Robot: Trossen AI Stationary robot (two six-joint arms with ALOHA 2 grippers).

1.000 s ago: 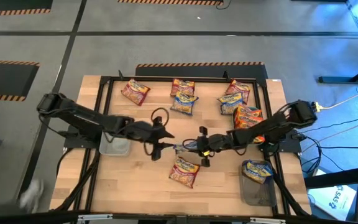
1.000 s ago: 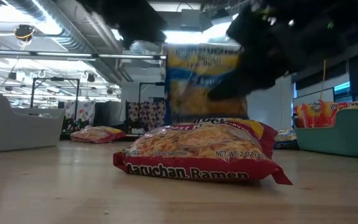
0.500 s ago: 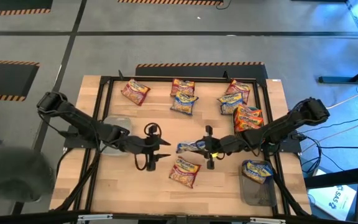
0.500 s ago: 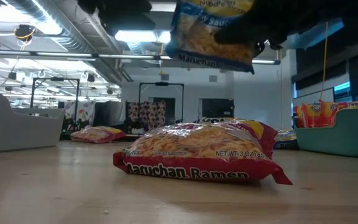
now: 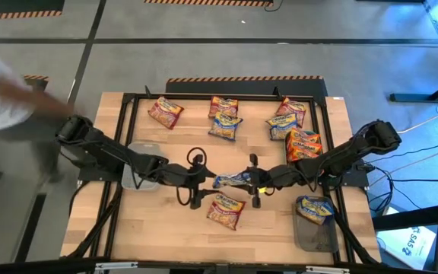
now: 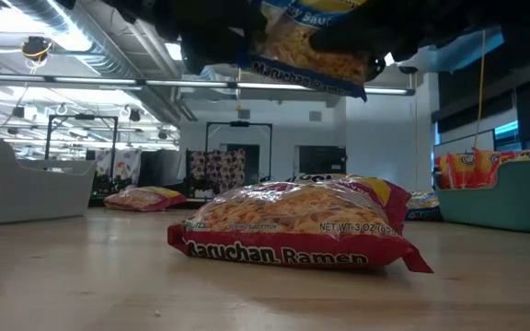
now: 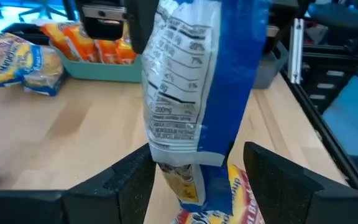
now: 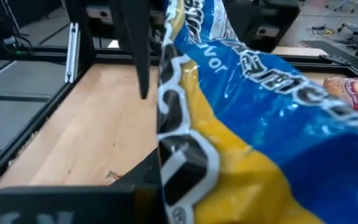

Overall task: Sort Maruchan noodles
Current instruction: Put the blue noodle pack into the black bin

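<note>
blue packet held over table centre

my right gripper (image 5: 251, 181) is clamped on a blue packet (image 5: 231, 180), holding it in the air above the middle of the table (image 5: 166, 236). in my right wrist view the packet (image 8: 260, 118) fills the frame, pinched at its near end. my left gripper (image 5: 198, 183) sits at the packet's other end, fingers (image 7: 123, 180) spread wide on either side of the hanging packet (image 7: 188, 81), not gripping it.

a maroon packet (image 5: 226, 210) lies flat on the table just below the held one, toward the near edge; from the low view it lies there (image 6: 293, 234) with the blue packet (image 6: 306, 46) hanging above.

more packets along the far edge: one (image 5: 165, 113) toward the left, two (image 5: 224, 118) at the middle, a cluster (image 5: 287, 120) toward the right. orange packets (image 5: 304, 142) sit in a teal tray at the right edge. a grey tray (image 5: 316, 232) at the near right corner holds a blue packet (image 5: 315, 208). a clear tray (image 5: 138, 176) sits at the left edge under my left arm.
</note>
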